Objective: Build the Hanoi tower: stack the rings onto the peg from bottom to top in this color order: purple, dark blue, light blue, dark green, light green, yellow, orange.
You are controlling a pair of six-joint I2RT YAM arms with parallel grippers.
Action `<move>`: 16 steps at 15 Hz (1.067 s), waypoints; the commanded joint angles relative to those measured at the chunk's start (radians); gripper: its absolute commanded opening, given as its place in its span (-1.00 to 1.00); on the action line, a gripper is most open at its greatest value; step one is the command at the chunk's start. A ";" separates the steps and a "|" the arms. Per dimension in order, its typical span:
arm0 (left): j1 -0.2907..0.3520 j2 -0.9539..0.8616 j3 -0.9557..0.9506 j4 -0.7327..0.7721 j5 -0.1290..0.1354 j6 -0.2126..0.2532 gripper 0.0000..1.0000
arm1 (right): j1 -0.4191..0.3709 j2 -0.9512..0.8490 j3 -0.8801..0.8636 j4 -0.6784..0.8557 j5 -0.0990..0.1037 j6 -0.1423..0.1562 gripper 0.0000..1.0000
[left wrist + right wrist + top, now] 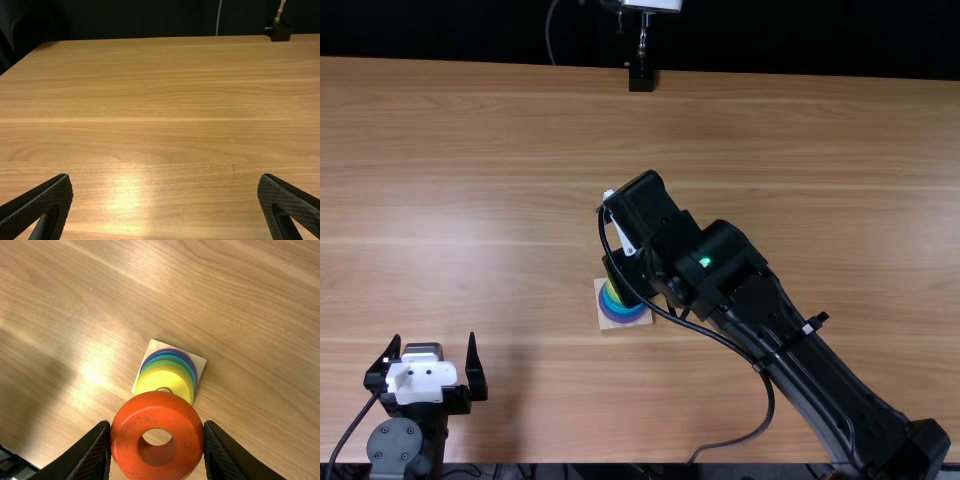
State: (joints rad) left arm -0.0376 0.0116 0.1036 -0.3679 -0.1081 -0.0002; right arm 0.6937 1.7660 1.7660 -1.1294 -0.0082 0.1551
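My left gripper stands open at the near left of the table in the top view; its two fingers frame bare wood in the left wrist view, where the gripper holds nothing. My right gripper is over the wooden base, partly covering it. In the right wrist view that gripper is shut on the orange ring, which hangs above and beside the stack. Purple, blue, green and yellow rings lie stacked on the base. The peg top shows inside the yellow ring.
The right arm spans from the table's near right to its middle. A black stand is at the far edge of the wooden table. A looping cable hangs beside the right arm.
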 commanded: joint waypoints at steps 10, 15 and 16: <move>0.008 -0.012 -0.104 -0.079 0.000 0.004 1.00 | 0.004 -0.013 -0.028 0.031 -0.012 0.007 -1.00; 0.008 -0.012 -0.104 -0.079 0.000 0.004 1.00 | 0.004 -0.014 -0.033 0.075 -0.032 0.001 -1.00; 0.008 -0.012 -0.104 -0.079 0.000 0.004 1.00 | 0.006 -0.014 -0.037 0.068 -0.030 -0.002 -1.00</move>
State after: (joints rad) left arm -0.0376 0.0116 0.1036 -0.3676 -0.1078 -0.0006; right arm 0.6937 1.7660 1.7462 -1.0599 -0.0315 0.1551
